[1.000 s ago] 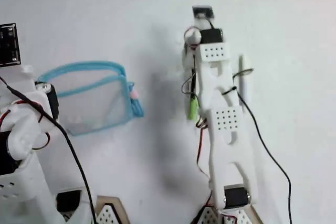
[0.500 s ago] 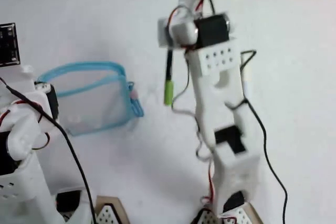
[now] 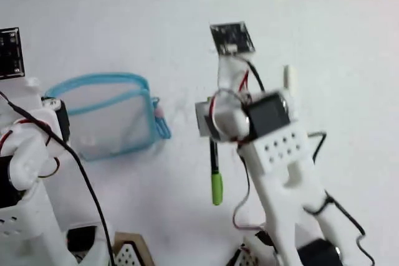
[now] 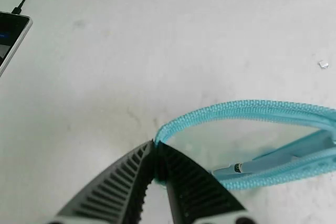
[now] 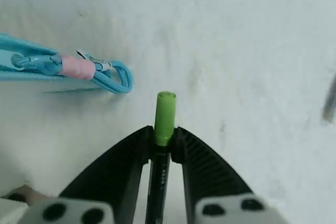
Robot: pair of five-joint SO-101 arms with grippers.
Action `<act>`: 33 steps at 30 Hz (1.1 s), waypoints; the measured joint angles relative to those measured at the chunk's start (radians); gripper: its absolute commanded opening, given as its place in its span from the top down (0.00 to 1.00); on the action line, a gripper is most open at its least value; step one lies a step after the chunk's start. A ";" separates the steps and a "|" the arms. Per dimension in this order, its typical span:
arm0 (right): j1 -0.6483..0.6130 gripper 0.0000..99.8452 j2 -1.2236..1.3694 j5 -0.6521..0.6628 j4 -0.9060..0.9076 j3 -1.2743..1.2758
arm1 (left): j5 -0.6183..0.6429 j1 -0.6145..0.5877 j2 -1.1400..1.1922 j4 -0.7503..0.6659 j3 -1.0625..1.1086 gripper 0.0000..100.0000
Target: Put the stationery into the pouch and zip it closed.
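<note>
One mesh pouch, one green-capped pen, one white stick.

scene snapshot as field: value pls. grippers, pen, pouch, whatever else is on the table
left gripper: shut on the pouch rim
right gripper: shut on the pen, green cap poking out ahead
pen: apart from the pouch
pouch: flat on the table, mouth open
zip pull: pink bead, blue loop, at the end facing the pen
other: white stick on the table beside the right arm

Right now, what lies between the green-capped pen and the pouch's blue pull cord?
Bare white table between pen and pouch, in the high view.
</note>
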 measured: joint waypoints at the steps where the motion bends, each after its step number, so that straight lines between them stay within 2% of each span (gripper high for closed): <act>1: 0.000 0.98 -0.040 0.000 -0.071 0.064 | 0.000 0.000 0.000 0.000 0.000 0.98; 8: 0.000 0.98 -0.298 0.000 -0.614 0.382 | 0.000 0.000 0.000 0.000 0.000 0.98; 12: -0.015 0.98 -0.419 0.000 -0.921 0.413 | 0.000 0.000 0.000 0.000 0.000 0.98; 17: -0.115 0.98 -0.477 0.000 -1.255 0.413 | 0.000 0.000 0.000 0.000 0.000 0.98; 23: -0.186 0.98 -0.381 0.000 -1.341 0.322 | 0.000 0.000 0.000 0.000 0.000 0.98; 33: -0.244 0.98 -0.178 -0.002 -1.346 0.275 | 0.000 0.000 0.000 0.000 0.000 0.98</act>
